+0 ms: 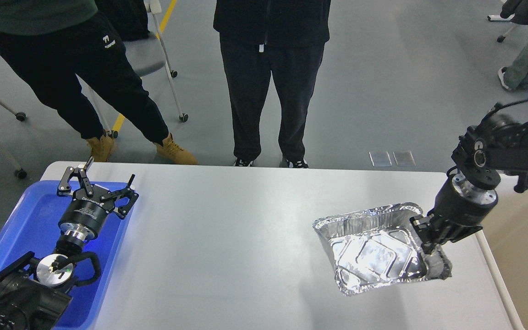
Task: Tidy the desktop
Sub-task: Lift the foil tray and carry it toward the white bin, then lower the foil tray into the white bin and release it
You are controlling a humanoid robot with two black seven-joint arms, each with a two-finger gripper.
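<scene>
Nearest the camera, the left arm's thick black links rise from the lower left corner over the blue tray (25, 229). Spreading between both sets of fingers lies the desktop (245, 238), a wide, glossy grey-white surface, stiff and fixed, not something to lift; it is mostly bare. Beyond the right fingers, off the surface's edge, a beige tub (527, 238) stands waiting. At the right fingers is a foil container (374, 250), empty, crumpled at its near right corner; it looks feather-light, thin and easily dented, so the rolled rim is probably the best place to pinch. The right gripper (431, 238) points steeply down from a bent wrist, its fingers reaching over the container's right rim; whether they are clamped on it I cannot tell. The left gripper (96, 183) points away over the tray's far end, fingers spread wide and holding nothing.
</scene>
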